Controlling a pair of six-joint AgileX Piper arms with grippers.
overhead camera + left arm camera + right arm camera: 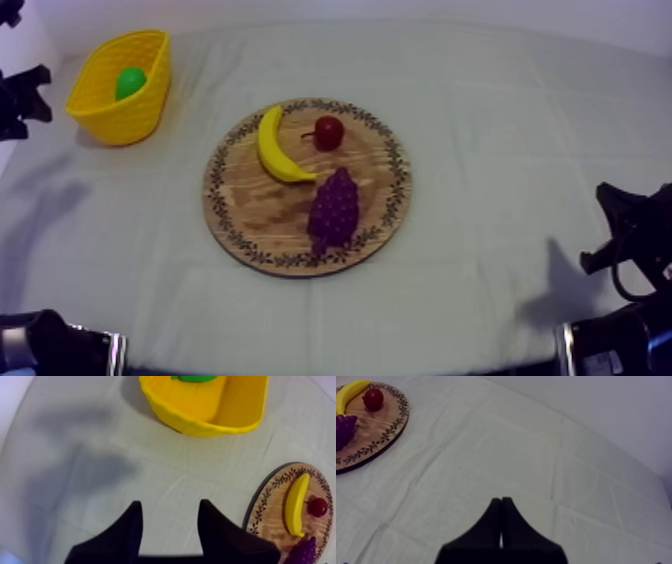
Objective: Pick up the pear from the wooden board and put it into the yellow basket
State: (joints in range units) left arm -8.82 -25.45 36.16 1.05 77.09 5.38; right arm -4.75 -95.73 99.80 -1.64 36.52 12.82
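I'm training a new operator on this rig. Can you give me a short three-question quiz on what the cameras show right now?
1. True or false: the pear lies in the yellow basket.
2. How many toy fruits lie on the wooden board? A) two B) three C) four
3. Fill in: the right gripper is shut on nothing; the left gripper is ___.

Key
1. True.
2. B: banana, grapes, small red fruit.
3. open.
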